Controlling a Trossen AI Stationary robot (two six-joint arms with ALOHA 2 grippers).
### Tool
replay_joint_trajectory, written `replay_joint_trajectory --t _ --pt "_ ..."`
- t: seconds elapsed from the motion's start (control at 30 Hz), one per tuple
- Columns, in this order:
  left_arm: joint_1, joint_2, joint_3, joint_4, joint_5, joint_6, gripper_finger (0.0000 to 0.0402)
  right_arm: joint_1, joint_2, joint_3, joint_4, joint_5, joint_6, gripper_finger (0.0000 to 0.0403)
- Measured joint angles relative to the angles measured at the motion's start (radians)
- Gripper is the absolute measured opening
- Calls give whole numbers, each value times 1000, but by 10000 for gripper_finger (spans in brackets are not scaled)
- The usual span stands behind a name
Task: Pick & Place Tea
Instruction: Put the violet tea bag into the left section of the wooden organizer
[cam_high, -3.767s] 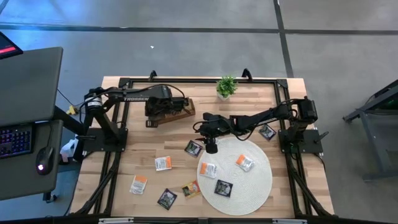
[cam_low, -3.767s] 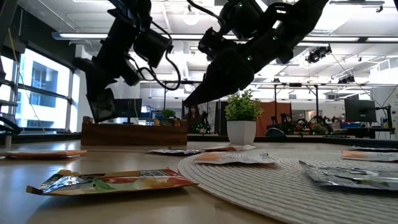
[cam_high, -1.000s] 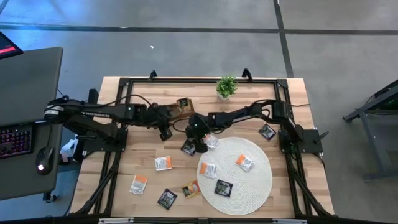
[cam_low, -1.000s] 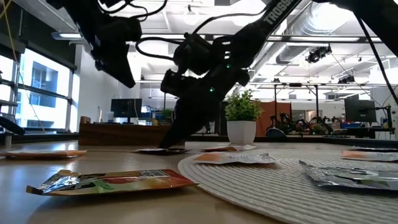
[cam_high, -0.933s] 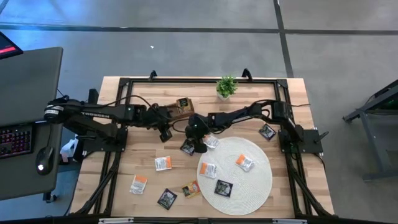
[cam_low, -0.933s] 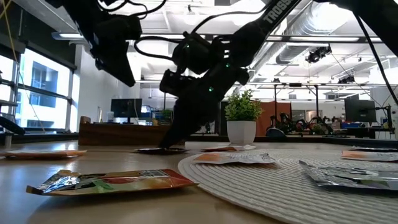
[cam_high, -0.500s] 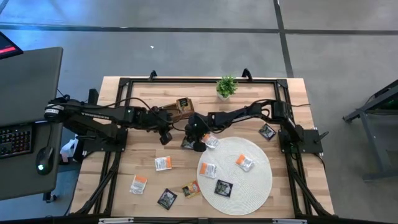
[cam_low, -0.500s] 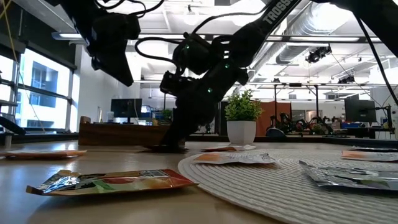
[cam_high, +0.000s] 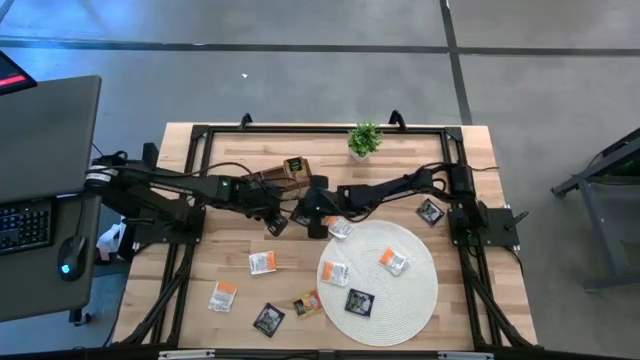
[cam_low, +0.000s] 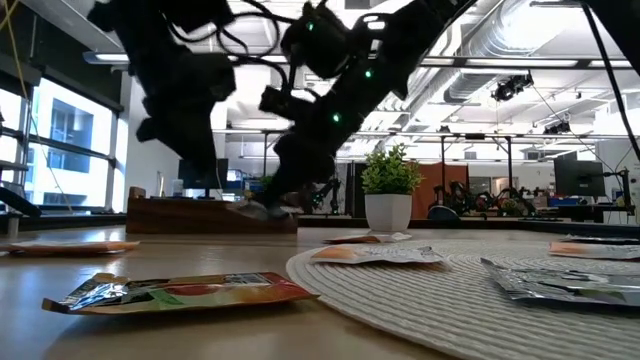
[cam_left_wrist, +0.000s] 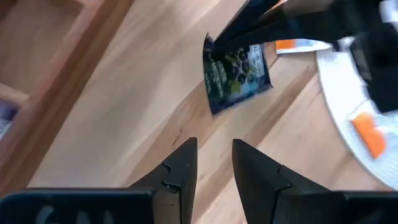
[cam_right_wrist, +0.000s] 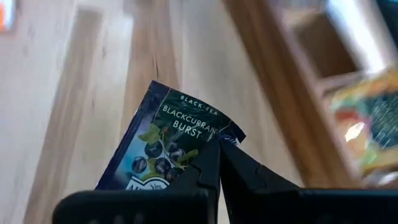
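A: Which sachet is being handled, and where is it?

B: A black sachet (cam_right_wrist: 163, 148), labelled blackcurrant, is pinched at one corner by the right gripper (cam_right_wrist: 219, 163), whose fingers are closed tight on it. It is seen lifted off the wood, hanging from the fingertips; in the left wrist view the same sachet (cam_left_wrist: 237, 75) is seen ahead of the left gripper (cam_left_wrist: 214, 163), clear of the table (cam_high: 225, 255).

A: The left gripper?

B: Its fingers (cam_left_wrist: 180, 167) are held a little apart, with nothing between them. It is placed just beside the right gripper (cam_high: 313, 220) in the high view, left gripper (cam_high: 272, 222) low over bare wood.

A: What lies near the right gripper?

B: The wooden tray (cam_high: 290, 171) is found just beyond both grippers, towards the far edge; a yellow-brown sachet (cam_right_wrist: 367, 127) is seen in one of its compartments. The round mat (cam_high: 415, 300) lies just to the near side of the right gripper, with an orange-and-white sachet (cam_high: 341, 229) at the mat's rim closest to it. Three more sachets are seen on the mat: one (cam_high: 334, 273), another (cam_high: 393, 262) and a black one (cam_high: 359, 301).

A: Farther out?

B: Loose sachets are noted on the wood well away from the grippers: one (cam_high: 262, 263), one (cam_high: 223, 296), a black one (cam_high: 268, 318) and a yellow-brown one (cam_high: 306, 303). One black sachet (cam_high: 430, 212) lies by the right arm's base. The potted plant (cam_high: 364, 139) stands at the far edge.
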Motion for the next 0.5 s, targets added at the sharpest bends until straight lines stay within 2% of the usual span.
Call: replay_joint_trajectory --t 0.17,0.5 --pt "0 54 1 78 22 49 99 30 -2 1 55 72 -77 4" --pt "0 61 2 112 21 98 99 57 -2 2 106 71 -84 1"
